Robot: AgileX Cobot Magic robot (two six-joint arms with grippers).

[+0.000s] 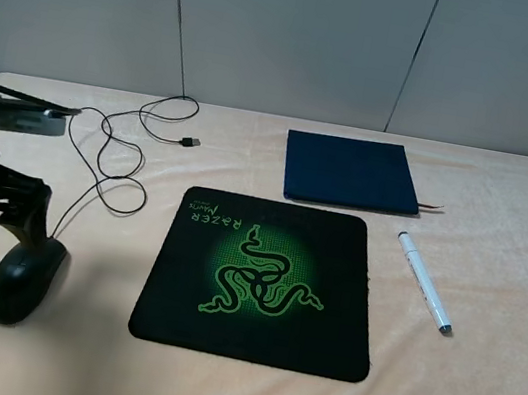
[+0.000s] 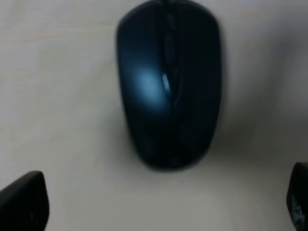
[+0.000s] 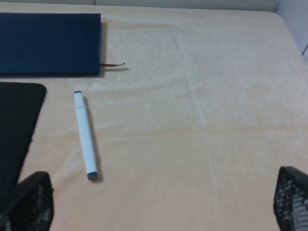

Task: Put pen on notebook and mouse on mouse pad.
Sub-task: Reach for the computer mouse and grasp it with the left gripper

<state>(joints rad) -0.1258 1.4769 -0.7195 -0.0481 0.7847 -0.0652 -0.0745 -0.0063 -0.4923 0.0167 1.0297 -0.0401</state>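
Hovering right over the mouse (image 2: pixel 168 82) with the left gripper (image 2: pixel 154 207) spread wide — not touching, looks like, bit blurry — beside the mouse pad (image 1: pixel 335 260).

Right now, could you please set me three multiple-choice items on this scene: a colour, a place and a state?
1. The notebook is: A navy; B red; C white.
2. The mouse lies: A left of the pad; B on the pad; C on the notebook.
3. The left gripper is: A shut on the mouse; B open near the mouse; C out of view.
Key: A, it looks dark blue; A, a gap separates them; B, fingertips stand wide apart.
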